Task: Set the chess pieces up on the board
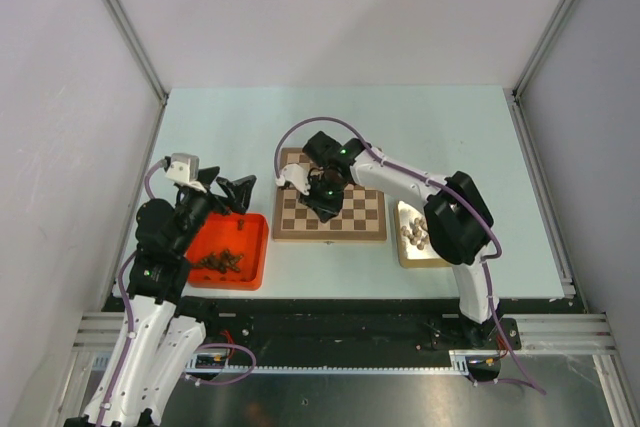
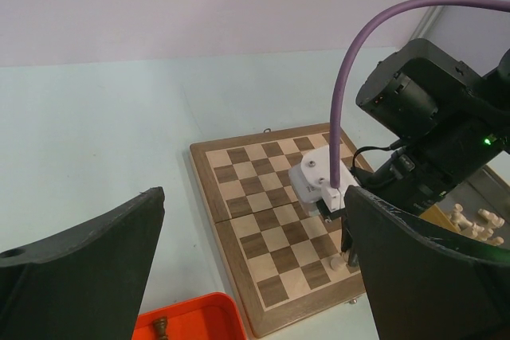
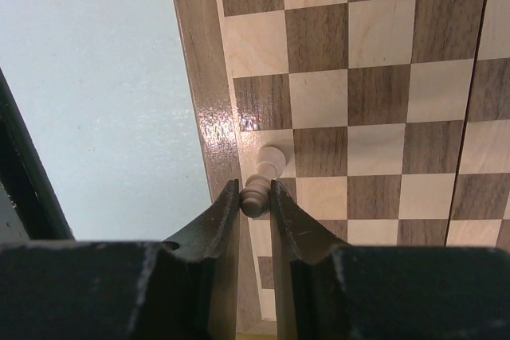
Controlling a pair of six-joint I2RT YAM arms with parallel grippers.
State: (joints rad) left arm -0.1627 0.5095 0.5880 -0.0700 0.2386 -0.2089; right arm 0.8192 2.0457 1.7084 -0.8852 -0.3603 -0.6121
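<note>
Matte black, the left gripper spreads wide and empty beside a glossy red tray of dark little chessmen. Next, the checked wooden board; there the right gripper pinches a pale turned pawn by its round head, at an edge square beside the shiny rim. Farthest right, a gold tin holds more pale pieces.
</note>
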